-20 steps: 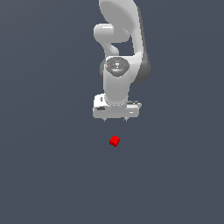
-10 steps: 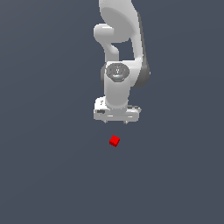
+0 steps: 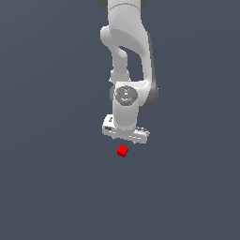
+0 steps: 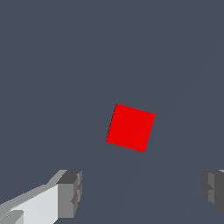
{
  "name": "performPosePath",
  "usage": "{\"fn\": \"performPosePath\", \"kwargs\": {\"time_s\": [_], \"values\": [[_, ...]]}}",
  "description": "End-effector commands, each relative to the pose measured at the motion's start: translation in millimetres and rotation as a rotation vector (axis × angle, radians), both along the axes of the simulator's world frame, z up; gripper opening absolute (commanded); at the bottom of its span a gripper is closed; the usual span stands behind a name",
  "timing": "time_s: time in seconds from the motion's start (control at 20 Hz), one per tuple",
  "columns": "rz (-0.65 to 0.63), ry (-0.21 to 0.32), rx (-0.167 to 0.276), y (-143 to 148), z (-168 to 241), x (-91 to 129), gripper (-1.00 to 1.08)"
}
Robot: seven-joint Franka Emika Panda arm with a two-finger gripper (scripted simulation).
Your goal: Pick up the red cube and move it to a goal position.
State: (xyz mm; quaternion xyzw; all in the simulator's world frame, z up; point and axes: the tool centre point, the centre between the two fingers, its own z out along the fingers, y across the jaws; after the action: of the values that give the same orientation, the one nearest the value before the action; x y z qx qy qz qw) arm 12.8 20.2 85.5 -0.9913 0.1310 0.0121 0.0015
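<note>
The red cube (image 3: 123, 151) is a tiny bright red block lying on the dark grey floor, just in front of and below my white gripper (image 3: 125, 136) in the exterior view. In the wrist view the red cube (image 4: 131, 127) lies on the floor beyond the two grey fingertips (image 4: 70, 193), not between them. My gripper (image 4: 141, 192) is open and empty, its fingers spread wide apart. The fingers are barely visible in the exterior view.
The white arm (image 3: 126, 56) rises behind the gripper toward the top of the exterior view. The floor (image 3: 56, 187) is a plain dark grey surface with no other objects in view.
The gripper has come lower and turned slightly, its hand now closer above the red cube. The cube has not moved.
</note>
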Motion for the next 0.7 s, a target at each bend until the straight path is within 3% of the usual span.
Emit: {"fn": "performPosePath", "kwargs": {"time_s": [0.0,0.65], "values": [[-0.067,-0.006,-0.003,-0.5,-16.6,6.5,1.0],[-0.273,-0.023,-0.01,-5.9,-66.4,28.4,1.0]]}}
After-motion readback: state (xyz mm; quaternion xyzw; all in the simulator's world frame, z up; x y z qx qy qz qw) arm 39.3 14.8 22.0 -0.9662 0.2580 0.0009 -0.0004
